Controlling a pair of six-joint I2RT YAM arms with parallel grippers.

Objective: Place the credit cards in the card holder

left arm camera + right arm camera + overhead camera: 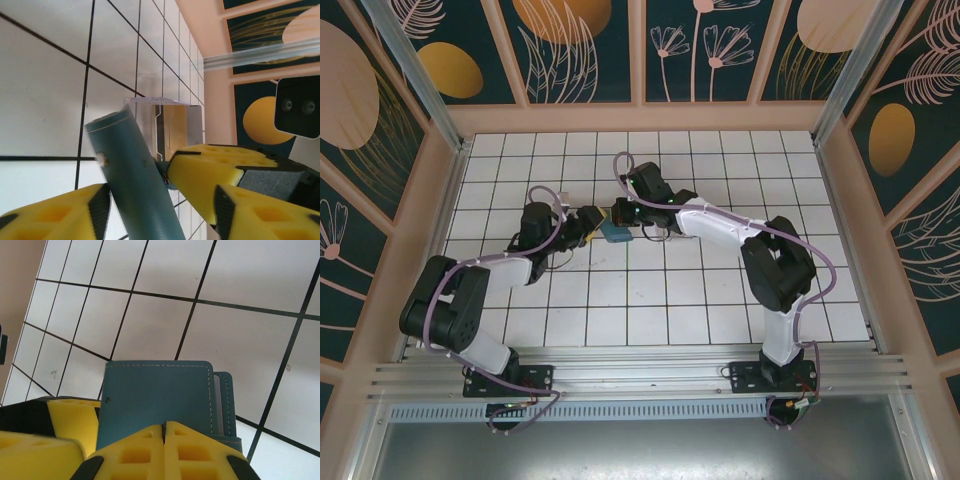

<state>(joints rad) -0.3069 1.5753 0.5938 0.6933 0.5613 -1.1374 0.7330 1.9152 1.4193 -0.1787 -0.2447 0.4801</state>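
"Where was the clear box (172, 127)?"
"Just behind the blue wallet (615, 233). The left gripper (160, 196) was open around the wallet. The right gripper (164, 430) was closed, its tip against the wallet."

in the left wrist view the wallet (135, 175) runs off the bottom edge and covers part of the holder (172, 127), whose contents are too blurred to tell.

Teal wallet (155, 400); yellow fingers (195, 455); wht tiles (150, 325), blk grid
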